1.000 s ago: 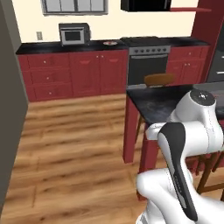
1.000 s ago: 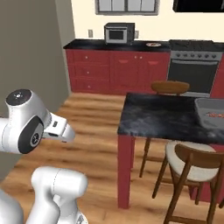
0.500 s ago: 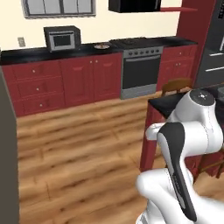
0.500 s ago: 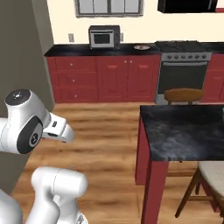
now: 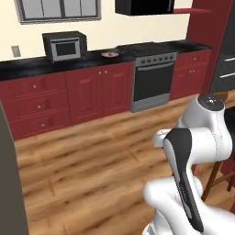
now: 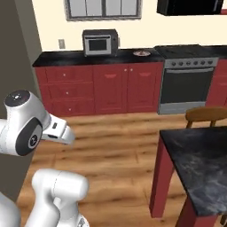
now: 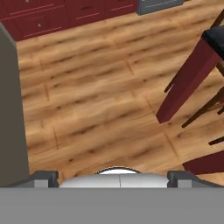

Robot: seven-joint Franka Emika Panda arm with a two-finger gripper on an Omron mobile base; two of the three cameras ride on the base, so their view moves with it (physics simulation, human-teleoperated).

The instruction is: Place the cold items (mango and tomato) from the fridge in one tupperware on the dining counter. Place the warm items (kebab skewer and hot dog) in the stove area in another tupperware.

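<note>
- The white arm (image 5: pixel 197 151) is seen folded close over its base in the left base view, the dark-sided upper link slanting down from a rounded joint at the right.
- In the right base view, the arm's (image 6: pixel 26 128) rounded joint is shown at the left edge, with a short white link projecting to the right above the wooden floor (image 6: pixel 111 146).
- In the hand view, the gripper (image 7: pixel 113 176) is directed down at the floor (image 7: pixel 96 100); its two dark fingers (image 7: pixel 43 176) are seen set far apart at the bottom corners, released, with nothing between them.
- A dark-topped dining tabletop (image 6: pixel 199 164) on red legs is shown at the lower right of the right base view, with a wooden chair back (image 6: pixel 206 114) just behind it.
- One red leg (image 7: pixel 186 83) of that tabletop is seen at the right of the hand view, beside thin dark chair legs.
- The stove (image 5: pixel 151 75) is set in the run of red cabinets (image 5: pixel 69 98) along the far wall; a microwave (image 5: pixel 64 45) and a small plate (image 5: pixel 109 54) rest on the black counter (image 5: pixel 27 69) to its left.
- What lies on the plate cannot be told; the mango, tomato, kebab skewer and hot dog cannot be made out.
- A grey vertical panel (image 6: pixel 15 48) is seen at the left.
</note>
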